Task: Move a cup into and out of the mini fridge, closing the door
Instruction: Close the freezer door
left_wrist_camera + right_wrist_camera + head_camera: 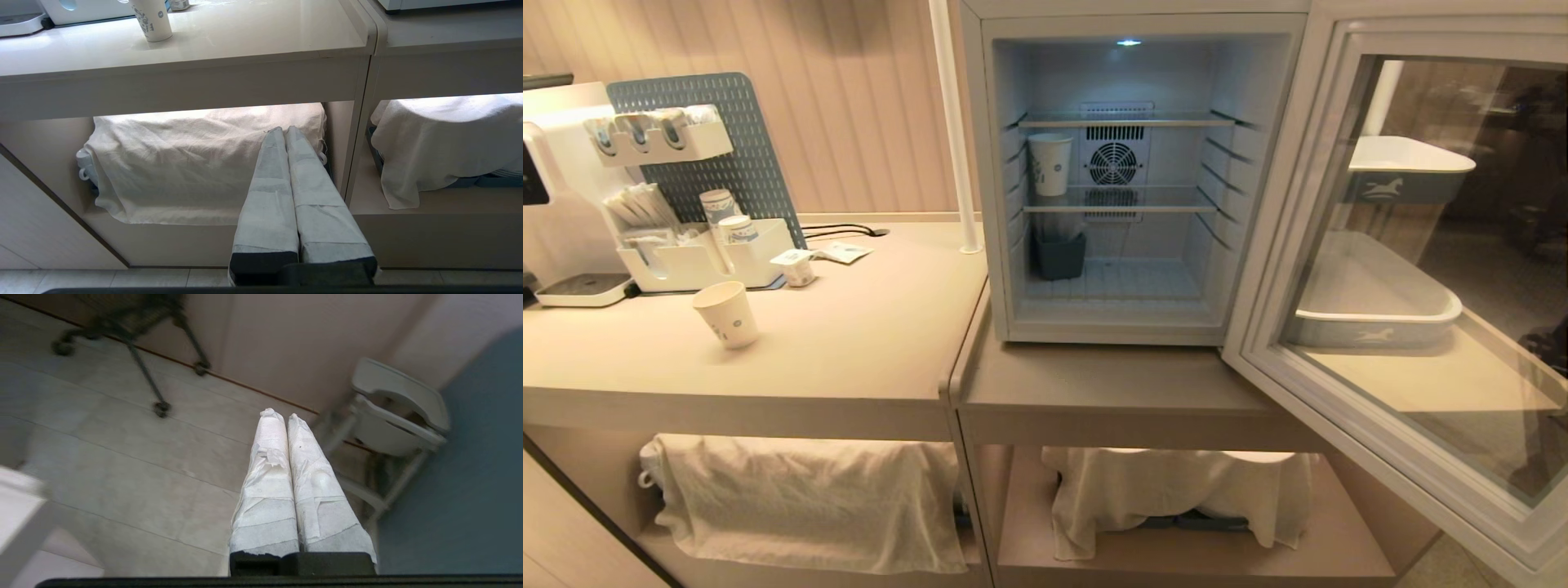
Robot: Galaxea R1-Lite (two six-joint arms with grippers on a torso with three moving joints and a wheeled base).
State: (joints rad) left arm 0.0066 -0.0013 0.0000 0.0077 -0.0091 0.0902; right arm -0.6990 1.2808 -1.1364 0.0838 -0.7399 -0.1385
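The mini fridge stands on the right counter with its door swung wide open to the right. One white paper cup stands upright inside, on the left of the middle wire shelf. A second cup of the same kind stands on the left counter, and the left wrist view shows it too, the cup. My left gripper is shut and empty, low in front of the cloth-covered under-shelf. My right gripper is shut and empty, out over the floor. Neither arm shows in the head view.
A water dispenser, an organiser with stacked cups, and a creamer tub crowd the left counter's back. A dark bin sits on the fridge floor. Cloths drape both lower shelves. A castor chair and a tray trolley stand near my right gripper.
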